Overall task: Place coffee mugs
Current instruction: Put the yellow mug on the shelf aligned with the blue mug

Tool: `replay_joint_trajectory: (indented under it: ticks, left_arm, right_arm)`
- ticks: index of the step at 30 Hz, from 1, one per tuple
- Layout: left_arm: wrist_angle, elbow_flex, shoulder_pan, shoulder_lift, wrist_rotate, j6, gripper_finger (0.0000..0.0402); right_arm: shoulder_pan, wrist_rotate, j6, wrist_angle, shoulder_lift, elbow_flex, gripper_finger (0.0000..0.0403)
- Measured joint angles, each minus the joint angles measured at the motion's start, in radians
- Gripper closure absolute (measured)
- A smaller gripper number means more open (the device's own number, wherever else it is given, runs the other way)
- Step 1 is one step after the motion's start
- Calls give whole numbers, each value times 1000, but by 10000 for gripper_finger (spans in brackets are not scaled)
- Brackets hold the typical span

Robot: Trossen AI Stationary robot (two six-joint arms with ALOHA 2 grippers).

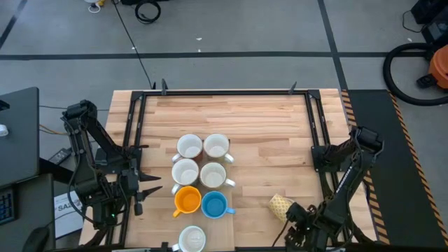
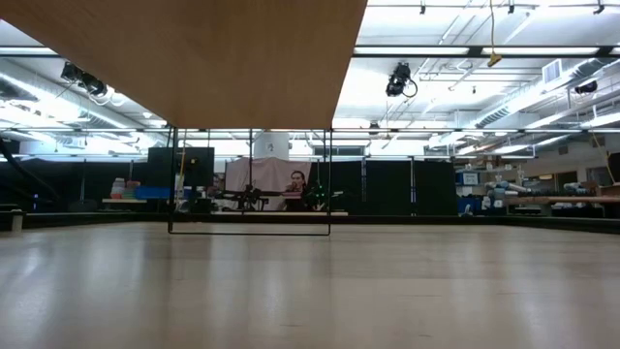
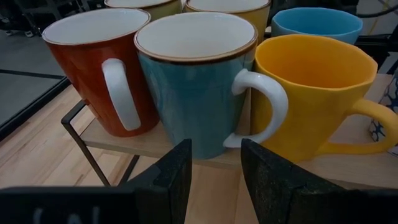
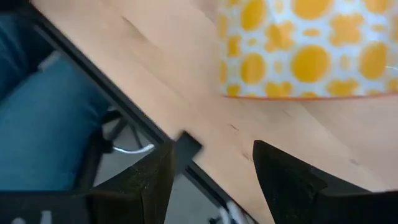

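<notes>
while the right tool [image 4: 211,180] is half open by a half-cropped yellow patterned mug [image 4: 311,46], the left tool [image 3: 214,177] — part-open — holds nothing.

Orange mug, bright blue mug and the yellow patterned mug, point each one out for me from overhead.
orange mug [image 1: 186,199], high view, on its orange inside
bright blue mug [image 1: 213,204], high view, on its blue inside
yellow patterned mug [image 1: 280,204], high view, on its patterned side wall, as it lies tipped over

Grey floor [image 1: 266,28] w/ black tape lines
</notes>
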Motion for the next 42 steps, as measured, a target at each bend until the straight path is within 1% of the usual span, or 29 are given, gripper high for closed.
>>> replay_joint_trajectory:
  ticks: [2, 5, 8, 12, 18, 25, 28, 35, 39, 42]
  left_arm:
    - [0, 0, 0, 0, 0, 0, 257]
    - [1, 0, 0, 0, 0, 0, 257]
    - [1, 0, 0, 0, 0, 0, 257]
    - [2, 0, 0, 0, 0, 0, 257]
    - [2, 0, 0, 0, 0, 0, 257]
    - [2, 0, 0, 0, 0, 0, 257]
    - [2, 0, 0, 0, 0, 0, 257]
    - [2, 0, 0, 0, 0, 0, 257]
    - [2, 0, 0, 0, 0, 0, 257]
    - [2, 0, 0, 0, 0, 0, 257]
  right_arm:
    - [0, 39, 3, 33, 0, -10, 180]
    - [0, 103, 3, 36, 0, -20, 180]
    - [-5, 136, 33, 37, 0, -31, 180]
    - [-11, 146, 80, 33, 0, -49, 180]
    - [-10, 207, 101, 42, 0, -56, 180]
    - [-20, 318, 111, 30, 0, -56, 180]
    - [-40, 344, 146, 11, 0, -56, 180]
    - [-88, 355, 148, -63, 0, -56, 180]
    - [-107, 408, 145, -95, 0, -56, 181]
    - [-120, 430, 129, -104, 0, -56, 188]
